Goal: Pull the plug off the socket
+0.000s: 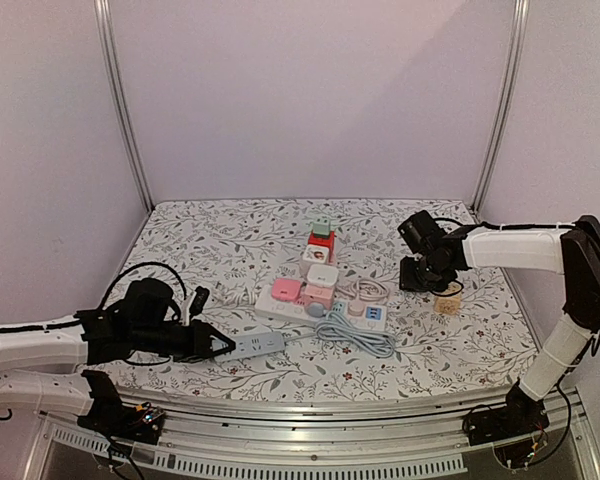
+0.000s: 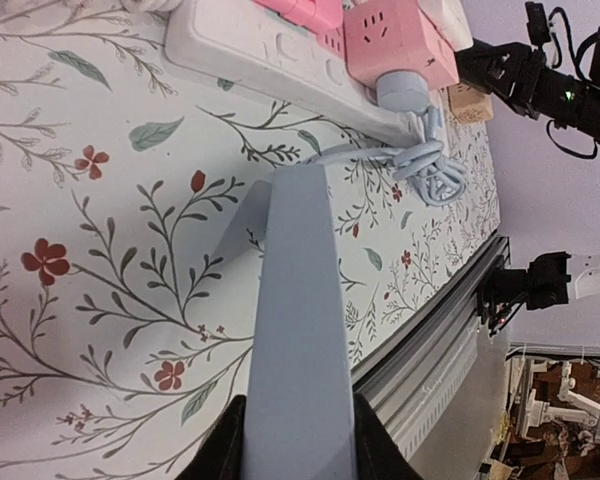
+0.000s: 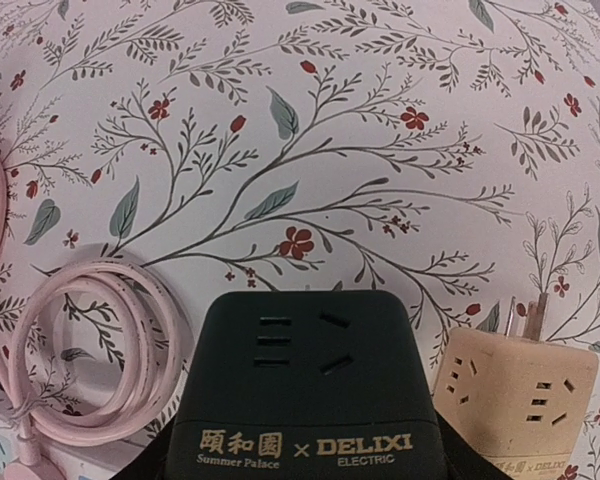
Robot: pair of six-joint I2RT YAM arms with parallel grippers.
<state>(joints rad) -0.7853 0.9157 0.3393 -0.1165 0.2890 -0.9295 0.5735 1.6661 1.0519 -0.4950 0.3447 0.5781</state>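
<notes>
**Plug off the grey strip, right claw on it**

Another plug [image 2: 405,92], grey-blue and round, sits pushed into the white strip [image 2: 260,55], right beside a pink cube [image 2: 395,40]. Its cord [image 2: 432,168] lies coiled just on the arms' side of the white strip and runs to a grey strip [image 1: 260,345], which lies nearer the arms than the white strip and to its left. The left claw [image 1: 218,346] is closed on the end of that grey strip. The right claw [image 1: 422,272], well to the right of the white strip, appears clamped on the plug, a black cube [image 3: 310,390]. A beige cube [image 3: 510,400] lies just beside it, prongs bare.

By my reading the pull itself is done, since the right claw has the plug off the grey strip. The next move calls for the right claw to set the plug down on the table and let go. The left claw must also let go of the grey strip.

The worktop [image 1: 210,235] wears a floral cloth, flat around the white strip. Plain pale walls [image 1: 310,90] stand behind it, and a metal rail [image 1: 310,412] runs along the near edge
</notes>
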